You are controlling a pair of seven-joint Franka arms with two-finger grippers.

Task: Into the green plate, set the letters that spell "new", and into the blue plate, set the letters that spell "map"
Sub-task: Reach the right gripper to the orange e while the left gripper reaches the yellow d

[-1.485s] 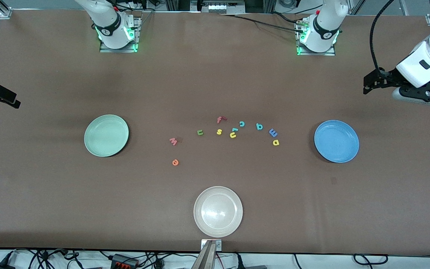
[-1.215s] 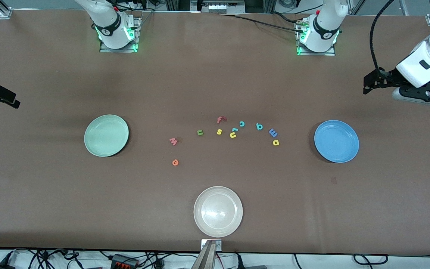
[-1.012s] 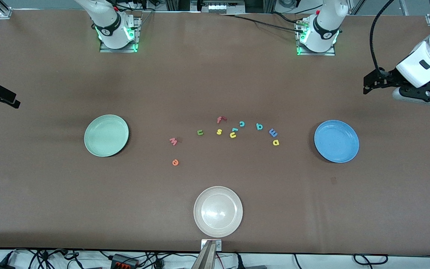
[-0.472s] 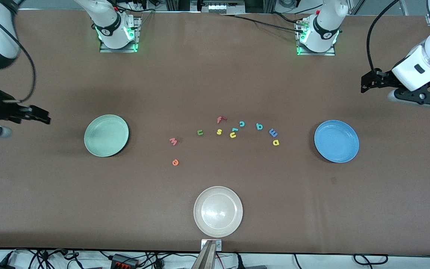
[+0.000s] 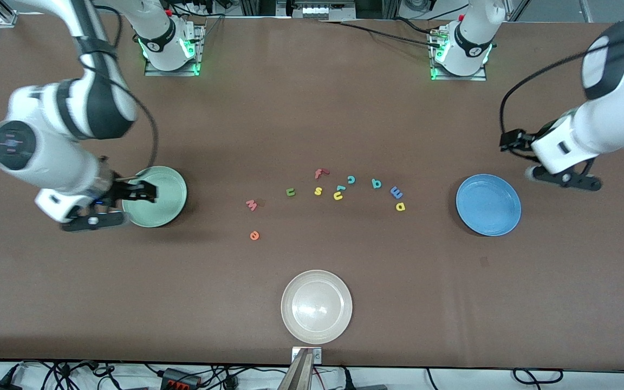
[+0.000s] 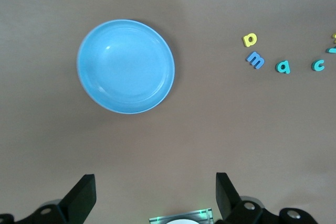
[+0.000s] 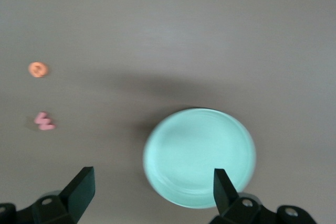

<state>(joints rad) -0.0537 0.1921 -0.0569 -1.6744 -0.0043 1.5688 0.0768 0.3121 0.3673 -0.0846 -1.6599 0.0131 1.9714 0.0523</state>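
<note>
Cream plate [image 5: 316, 306] — stray foam letters [image 5: 336, 185] on table [image 5: 312, 108]

I have the right arm swung out from its base and bent at the elbow, its wrist pointing down with the right gripper [image 5: 141, 192] up in the air over the edge of the green plate [image 5: 163, 208] that lies toward the right arm's end of the table. Its fingers [image 7: 79, 190] stand wide apart with nothing between them. My left arm carries the left gripper [image 5: 509, 140] well away from that plate, also spread wide and empty.
</note>
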